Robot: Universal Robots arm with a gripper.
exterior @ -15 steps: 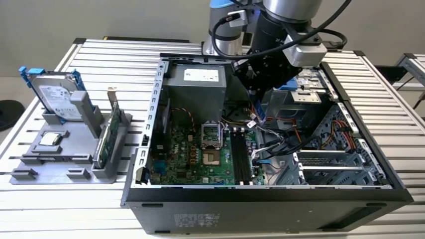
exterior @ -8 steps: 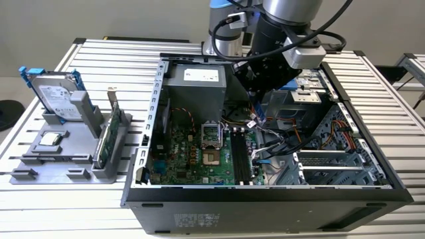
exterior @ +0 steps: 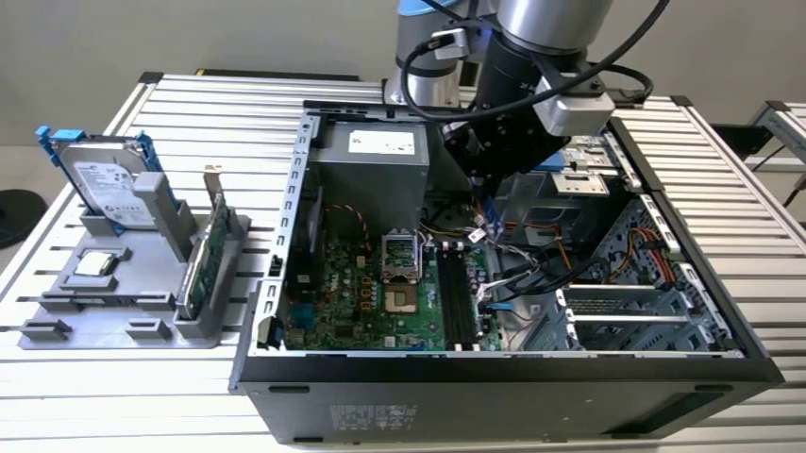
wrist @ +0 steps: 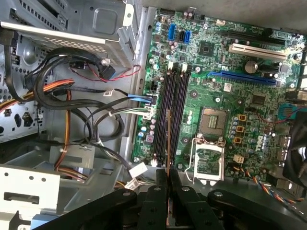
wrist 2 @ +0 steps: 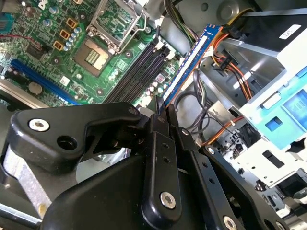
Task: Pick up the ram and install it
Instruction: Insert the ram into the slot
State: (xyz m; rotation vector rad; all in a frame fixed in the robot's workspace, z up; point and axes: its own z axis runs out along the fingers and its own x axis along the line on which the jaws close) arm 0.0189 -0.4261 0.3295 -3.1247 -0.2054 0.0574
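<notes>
The arm (exterior: 542, 57) reaches down from above into the open computer case (exterior: 504, 377). It hangs over the back part of the case, above the wires (exterior: 529, 269) and near the grey power box (exterior: 377, 170).

The gripper (wrist 2: 163, 108) is closed on the ram (wrist 2: 189, 60). In the second wrist view the two black fingers (wrist 2: 158, 143) press together on one end of the ram. The ram is a long, thin blue stick, and it points away from the fingers, out over the wires and the edge of the board (wrist 2: 72, 43). In the first wrist view the ram (wrist: 168, 139) shows edge on as a thin line between the fingers (wrist: 156, 201). It lines up with the long black slots (wrist: 173, 115) on the green board (wrist: 249, 124). It is still up in the air above them and not pushed in.

The slots lie side by side next to the square chip socket (wrist: 208, 158). In the exterior view the slots (exterior: 456, 302) are near the middle of the case floor, and the gripper (exterior: 485, 175) is higher up and farther back.

On the exterior view's left, a grey stand (exterior: 126, 293) sits on the table (exterior: 705, 142) beside the case. It holds a silver drive (exterior: 108, 184) with blue rails and a green card (exterior: 208, 250), both standing up on edge.
</notes>
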